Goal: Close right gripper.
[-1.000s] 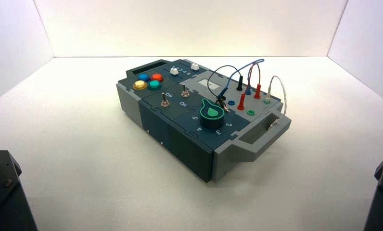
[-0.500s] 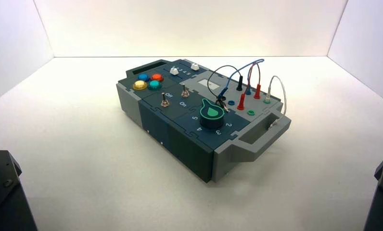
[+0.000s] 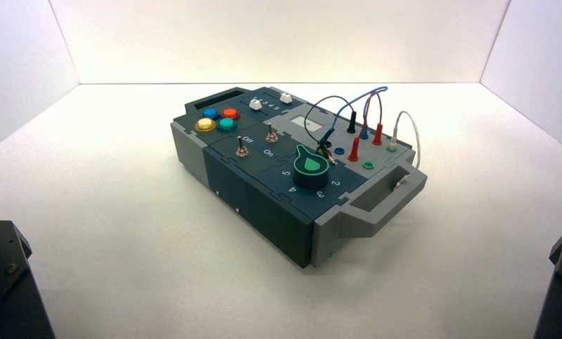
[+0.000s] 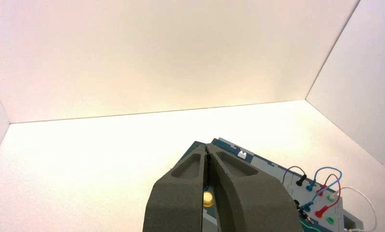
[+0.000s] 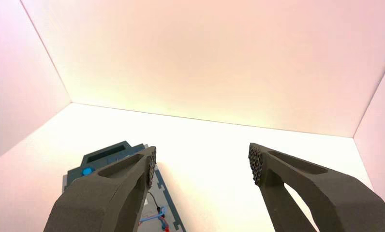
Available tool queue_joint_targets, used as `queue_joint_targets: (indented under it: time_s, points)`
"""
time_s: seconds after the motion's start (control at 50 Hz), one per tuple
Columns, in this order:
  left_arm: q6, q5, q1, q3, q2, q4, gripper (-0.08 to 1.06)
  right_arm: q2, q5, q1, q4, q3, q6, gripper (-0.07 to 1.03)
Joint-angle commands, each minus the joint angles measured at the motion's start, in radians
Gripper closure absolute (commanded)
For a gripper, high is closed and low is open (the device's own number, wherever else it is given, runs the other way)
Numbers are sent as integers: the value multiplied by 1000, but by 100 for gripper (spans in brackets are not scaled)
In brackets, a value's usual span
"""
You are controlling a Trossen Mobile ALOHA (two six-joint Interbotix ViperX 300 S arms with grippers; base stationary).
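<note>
My right gripper [image 5: 202, 164] is wide open and empty, parked at the near right and held well back from the box; its textured pads [image 5: 255, 164] face each other across a broad gap. My left gripper [image 4: 207, 151] is shut and empty, parked at the near left. The box [image 3: 264, 205] stands turned in the middle of the table, with four coloured buttons [image 3: 217, 119], two toggle switches [image 3: 255, 141], a green knob [image 3: 311, 167] and plugged wires [image 3: 356, 113]. It also shows in the right wrist view [image 5: 108, 154] and the left wrist view [image 4: 273, 171].
The arm bases show at the near left [image 3: 6, 282] and near right [image 3: 560, 282] corners. White walls enclose the table on three sides. The box's grey handle [image 3: 380, 201] faces the near right.
</note>
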Motion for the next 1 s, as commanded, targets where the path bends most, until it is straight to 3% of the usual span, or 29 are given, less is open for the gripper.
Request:
queue_joint_targets:
  time_s: [0.02,0.1,0.12,0.14,0.18,0.2,0.22,0.26,0.46,1.0]
  points:
    - [-3,-8,6,-15,5,-2,101,5,-14,0,3,-12,3,-3]
    - [-3,-8,6,-15,5,-3,101,5,-11,0,2,-14,3,5]
    - [-3,-8,6,-15,5,-2,101,5,-6,0,3,-14,3,14]
    - [-3,-8,6,-14,5,-3,101,5,-2,-2,2,-15,3,27]
    - [-3,-8,6,-15,5,-2,101,2,11,0,2,-17,-3,69]
    - [-3,-8,6,-15,5,-2,101,0,17,0,0,-18,-3,81]
    - [-3,-8,6,-15,5,-3,101,-6,26,0,-3,-21,-8,100]
    - [-5,-8,6,-15,3,-3,101,-18,31,0,-5,-18,-11,96]
    - [-3,-8,6,-15,5,-2,101,-74,32,0,-15,-15,-9,99]
    - [-5,-9,6,-17,5,-2,101,-51,31,0,-15,-12,-9,99]
